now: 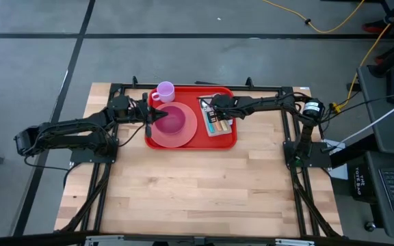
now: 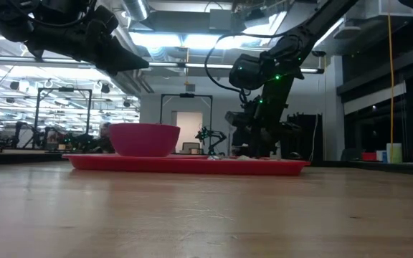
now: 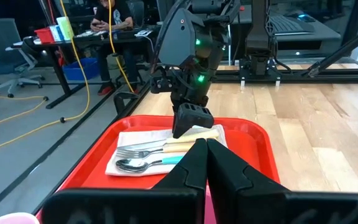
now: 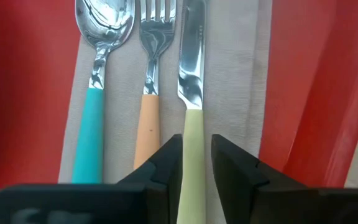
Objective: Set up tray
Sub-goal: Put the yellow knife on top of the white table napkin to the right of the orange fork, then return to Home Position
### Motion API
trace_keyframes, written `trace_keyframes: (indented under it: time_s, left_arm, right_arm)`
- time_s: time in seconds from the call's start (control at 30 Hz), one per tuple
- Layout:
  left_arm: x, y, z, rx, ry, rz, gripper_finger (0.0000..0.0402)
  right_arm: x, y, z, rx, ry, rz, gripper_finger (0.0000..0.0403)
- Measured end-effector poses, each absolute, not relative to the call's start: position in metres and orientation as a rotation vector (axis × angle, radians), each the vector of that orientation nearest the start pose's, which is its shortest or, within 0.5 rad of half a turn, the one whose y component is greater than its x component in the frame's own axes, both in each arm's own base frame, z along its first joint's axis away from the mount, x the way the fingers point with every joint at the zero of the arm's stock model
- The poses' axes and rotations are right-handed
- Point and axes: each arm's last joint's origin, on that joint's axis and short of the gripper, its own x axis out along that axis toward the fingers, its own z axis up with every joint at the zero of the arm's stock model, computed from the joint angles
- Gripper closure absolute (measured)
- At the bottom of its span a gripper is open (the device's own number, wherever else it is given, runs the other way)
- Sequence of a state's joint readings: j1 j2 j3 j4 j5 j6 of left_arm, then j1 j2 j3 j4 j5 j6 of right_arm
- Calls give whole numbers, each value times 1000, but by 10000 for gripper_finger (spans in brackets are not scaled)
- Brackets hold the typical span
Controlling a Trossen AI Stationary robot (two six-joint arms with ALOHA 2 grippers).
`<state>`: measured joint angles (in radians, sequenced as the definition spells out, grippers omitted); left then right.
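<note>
The red tray (image 1: 231, 141) lies at the table's far middle. On its left half a pink bowl (image 1: 173, 120) stands on a pink plate (image 1: 183, 138), and a lilac cup (image 1: 165, 91) stands at the far left corner. On the right half a white napkin (image 4: 253, 62) carries a teal spoon (image 4: 101, 37), an orange fork (image 4: 151, 62) and a pale-green knife (image 4: 191, 74). My right gripper (image 4: 196, 152) points steeply down, open a little, with one finger on each side of the knife's handle. My left gripper (image 1: 157, 117) hovers shut above the bowl's left side. My right gripper straddles the knife's handle (image 4: 193, 134) from above, fingers along each long side. A thin strip of napkin shows between the handle and one finger (image 4: 229, 155). Whether the other finger (image 4: 166, 158) touches the handle, I cannot tell. The knife lies flat on the napkin.
Bare wooden table top (image 1: 197, 191) stretches from the tray to the near edge. Black frame bars (image 1: 265, 87) run along the table's far edge. In the room beyond, a person (image 3: 110, 15) sits at a desk.
</note>
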<state>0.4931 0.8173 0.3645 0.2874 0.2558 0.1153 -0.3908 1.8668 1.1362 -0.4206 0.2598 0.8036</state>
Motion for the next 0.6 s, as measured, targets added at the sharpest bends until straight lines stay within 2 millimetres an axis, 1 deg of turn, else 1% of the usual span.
trace_keyframes:
  time_s: [0.2, 0.3, 0.47, 0.6]
  left_arm:
    - [162, 79, 227, 55, 168, 227, 400]
    - [162, 79, 227, 54, 168, 227, 400]
    - [162, 79, 227, 54, 168, 227, 400]
    - [162, 79, 226, 50, 177, 226, 400]
  right_arm:
    - [329, -144, 150, 722, 893, -994, 313]
    - [328, -144, 154, 716, 884, -986, 313]
    - [324, -142, 174, 658, 866, -938, 312]
    - [318, -140, 199, 570, 830, -873, 312]
